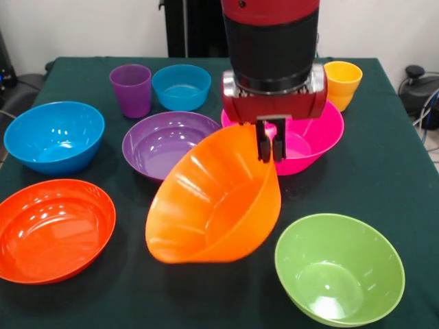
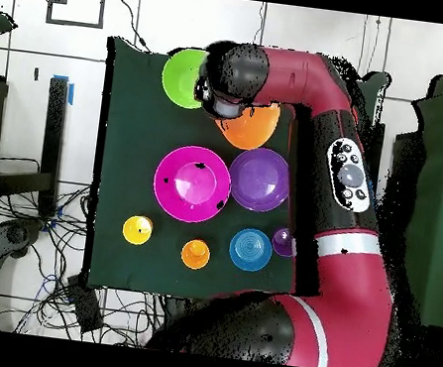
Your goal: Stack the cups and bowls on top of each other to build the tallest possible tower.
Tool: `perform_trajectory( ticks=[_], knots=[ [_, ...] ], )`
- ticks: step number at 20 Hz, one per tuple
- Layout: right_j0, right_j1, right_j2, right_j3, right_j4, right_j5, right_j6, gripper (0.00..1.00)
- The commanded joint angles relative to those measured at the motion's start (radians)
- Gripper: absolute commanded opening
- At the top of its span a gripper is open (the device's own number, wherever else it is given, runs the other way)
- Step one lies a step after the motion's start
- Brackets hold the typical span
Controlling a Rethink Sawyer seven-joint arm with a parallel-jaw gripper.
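The jaws of the gripper [image 1: 269,147] are clamping the right rim of the large orange bowl [image 1: 216,202], one finger inside the wall and one outside. We are judging that this rim pinch is why the bowl is hanging steeply tilted, its mouth turning toward the camera across the worktop [image 1: 411,171] and its low edge near or on the cloth.

The large pink bowl [image 1: 319,140] is sitting just behind the gripper, at about 1 o'clock from the orange bowl, and we are reading it as the base now being served.

The rest are standing apart, unstacked:
- purple bowl [image 1: 164,142] at 10 o'clock
- green bowl [image 1: 339,269] at 4 o'clock
- red-orange bowl [image 1: 53,229] at 9 o'clock
- purple cup [image 1: 131,90] and orange cup [image 1: 342,83] along the far edge
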Motion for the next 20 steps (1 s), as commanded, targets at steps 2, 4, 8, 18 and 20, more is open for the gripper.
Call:
perform_trajectory(
  ticks=[2,4,8,18,20],
  knots=[
    [-0.035,-0.210,-0.005,0.186,0.058,0.151,-0.155,0.00],
    [-0.040,-0.279,-0.009,0.232,0.091,0.180,-0.126,0.00],
    [-0.023,-0.323,-0.011,0.240,0.112,0.208,-0.088,0.00],
    [-0.019,-0.373,-0.023,0.363,0.149,0.098,-0.024,0.00],
    [-0.016,-0.391,-0.025,0.404,0.160,0.067,-0.005,0.00]
  ],
)
